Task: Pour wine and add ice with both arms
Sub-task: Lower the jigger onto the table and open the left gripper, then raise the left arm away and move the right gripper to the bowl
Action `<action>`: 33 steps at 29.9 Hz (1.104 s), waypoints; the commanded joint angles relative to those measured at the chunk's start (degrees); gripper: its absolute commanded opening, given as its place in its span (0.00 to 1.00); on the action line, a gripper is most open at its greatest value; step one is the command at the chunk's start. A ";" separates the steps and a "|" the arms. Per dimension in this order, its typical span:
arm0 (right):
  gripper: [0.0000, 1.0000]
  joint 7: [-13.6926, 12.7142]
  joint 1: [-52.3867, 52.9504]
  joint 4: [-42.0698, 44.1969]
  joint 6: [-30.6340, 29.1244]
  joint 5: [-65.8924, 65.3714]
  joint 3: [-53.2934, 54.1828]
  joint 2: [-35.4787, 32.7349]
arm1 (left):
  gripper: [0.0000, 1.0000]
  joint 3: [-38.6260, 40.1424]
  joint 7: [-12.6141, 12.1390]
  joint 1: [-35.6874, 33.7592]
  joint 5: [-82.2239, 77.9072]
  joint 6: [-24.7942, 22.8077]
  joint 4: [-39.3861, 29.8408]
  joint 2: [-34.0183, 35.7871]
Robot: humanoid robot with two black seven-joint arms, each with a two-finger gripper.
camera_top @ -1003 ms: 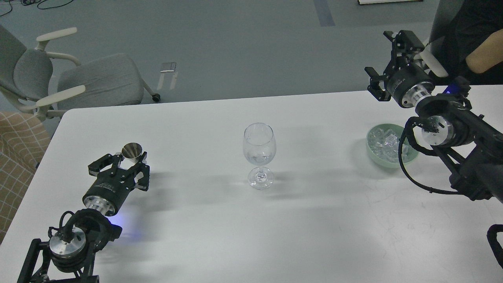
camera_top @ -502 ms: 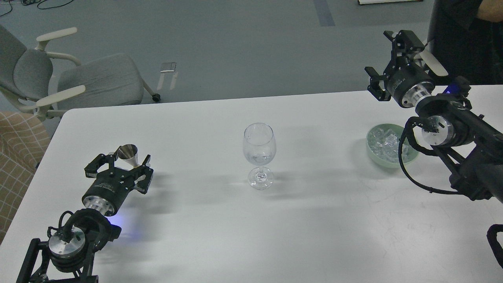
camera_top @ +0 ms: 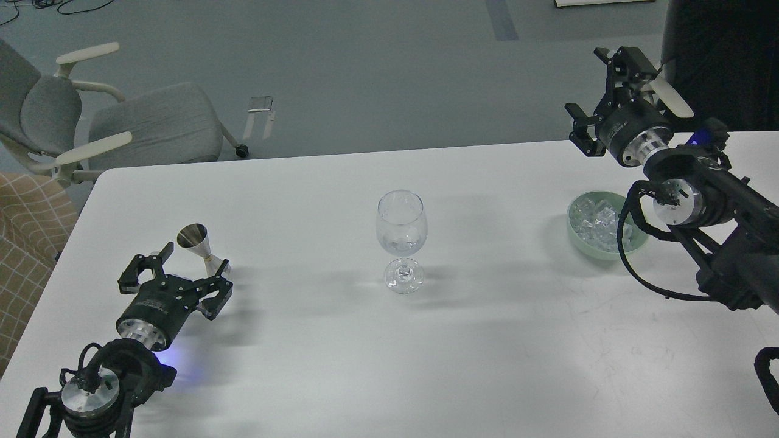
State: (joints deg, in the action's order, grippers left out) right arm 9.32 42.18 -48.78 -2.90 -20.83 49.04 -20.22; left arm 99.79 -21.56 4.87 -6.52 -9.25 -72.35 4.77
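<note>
desk (camera_top: 487,365): white, fills most of frame, rounded corner upper left
wine glass (camera_top: 400,240): centre of frame, upright on desk, clear, bowl looks nearly empty
ice (camera_top: 593,222): heap of clear cubes inside bowl, right of frame
bowl (camera_top: 578,240): pale green, on desk at right, partly behind right arm's joint and cable
jigger (camera_top: 199,245): small metal double cone, left of frame, upright on desk, well apart from wine glass
left tool (camera_top: 175,272): lower left, low over desk, fingers spread wide, holding nothing; jigger just beyond fingertips, contact cannot be told
left arm (camera_top: 97,383): enters from bottom left corner, silver joint showing, blue glow on desk beside it
right tool (camera_top: 599,91): upper right, raised above desk's far edge, fingers wide apart, empty
right arm (camera_top: 712,207): enters from right edge, black cable looping down in front of bowl
right tool vs ice: tool above and behind bowl, apart from it
office chair (camera_top: 122,121): grey with cream armrests, upper left, on floor behind desk
checked fabric (camera_top: 24,243): tan, left edge of frame
dark figure (camera_top: 724,61): upper right corner, behind right tool, detail not readable
</note>
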 commanded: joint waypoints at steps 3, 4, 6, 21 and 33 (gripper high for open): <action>1.00 0.00 0.01 -0.09 0.00 0.00 0.09 -0.26 | 0.98 3.74 -0.77 4.79 0.01 -8.48 0.18 4.18; 1.00 0.00 0.01 -0.09 0.00 0.00 0.00 -0.26 | 0.98 4.09 -0.68 5.06 -0.08 -9.90 0.27 5.15; 1.00 0.08 0.01 -0.09 0.00 0.00 0.09 -0.26 | 0.98 5.23 -0.15 5.32 -0.51 -13.32 0.28 7.69; 1.00 0.09 0.54 -2.55 -0.09 -0.35 0.00 -1.66 | 0.97 6.03 16.80 -11.54 -22.38 -18.75 7.13 25.46; 1.00 0.35 0.10 -10.27 -0.17 -6.39 -4.12 -10.70 | 0.98 -11.44 33.08 -24.47 -38.83 -11.94 8.71 25.38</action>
State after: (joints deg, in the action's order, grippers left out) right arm 9.56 42.64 -56.64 -3.09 -23.87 45.76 -27.93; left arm 92.23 11.27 -18.19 -44.88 -23.95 -63.63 30.22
